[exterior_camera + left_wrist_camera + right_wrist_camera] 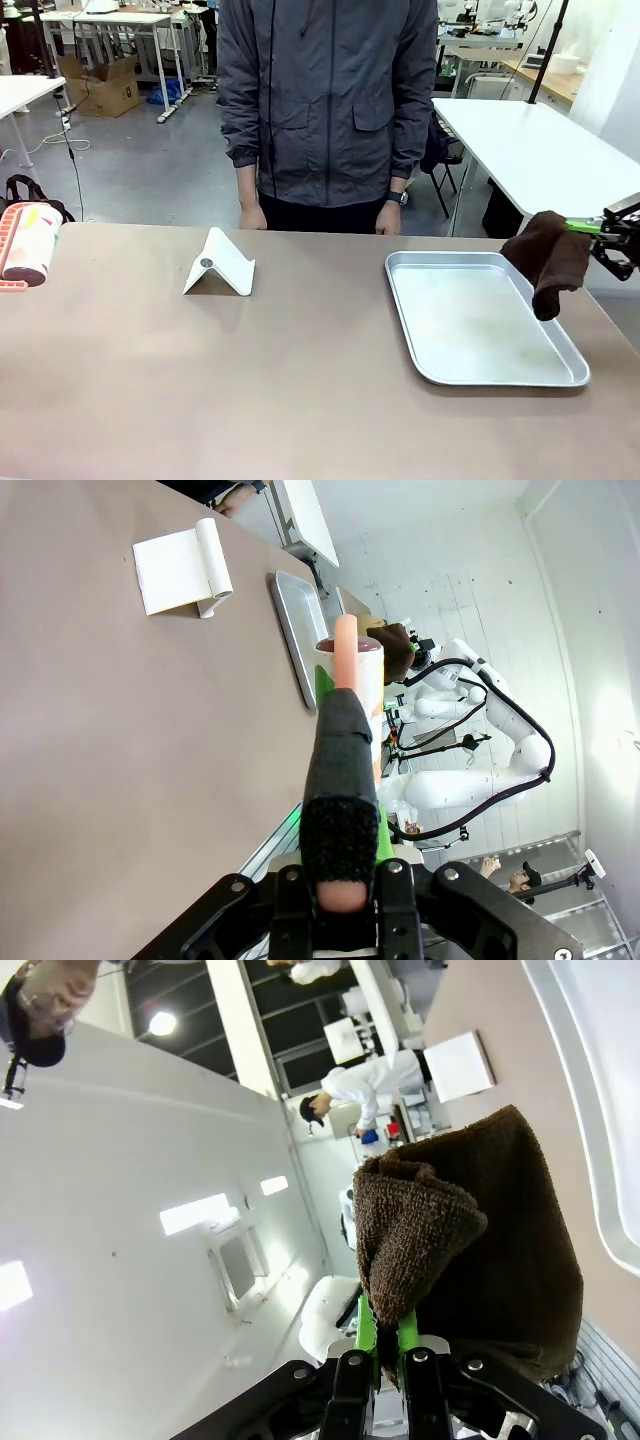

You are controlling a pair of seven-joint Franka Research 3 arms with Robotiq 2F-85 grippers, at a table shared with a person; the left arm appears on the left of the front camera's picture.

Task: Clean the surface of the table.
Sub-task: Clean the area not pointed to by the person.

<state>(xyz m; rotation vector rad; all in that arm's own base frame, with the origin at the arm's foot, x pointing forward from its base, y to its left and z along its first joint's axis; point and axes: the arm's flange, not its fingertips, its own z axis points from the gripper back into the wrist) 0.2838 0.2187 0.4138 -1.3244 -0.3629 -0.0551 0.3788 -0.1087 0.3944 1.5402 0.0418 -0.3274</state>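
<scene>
Table [300,380] spans the whole lower half of the front view; its brown-taupe top is mostly bare and no dirt is readable at this resolution. Right gripper [385,1332] has its green pads pressed together on a fold of brown cloth [470,1260]. In the front view that cloth [548,258] hangs at the right edge, drooping over the right rim of the metal tray [500,382], apparently off the surface. It is likely held by one corner so the loose bulk can be dragged as a wipe. Left gripper [345,715] is clamped on the salmon handle of a roller [352,665], whose printed white drum points away from the wrist. In the front view the roller [28,243] sits at the far left edge, likely parked clear of the work area. White folded stand [220,263] stands left of centre, well apart from the tray. A person stands at the top centre with both hands down at the far table edge, touching nothing. Judgement: wiping not yet begun, and the stand and tray would block a full pass.
</scene>
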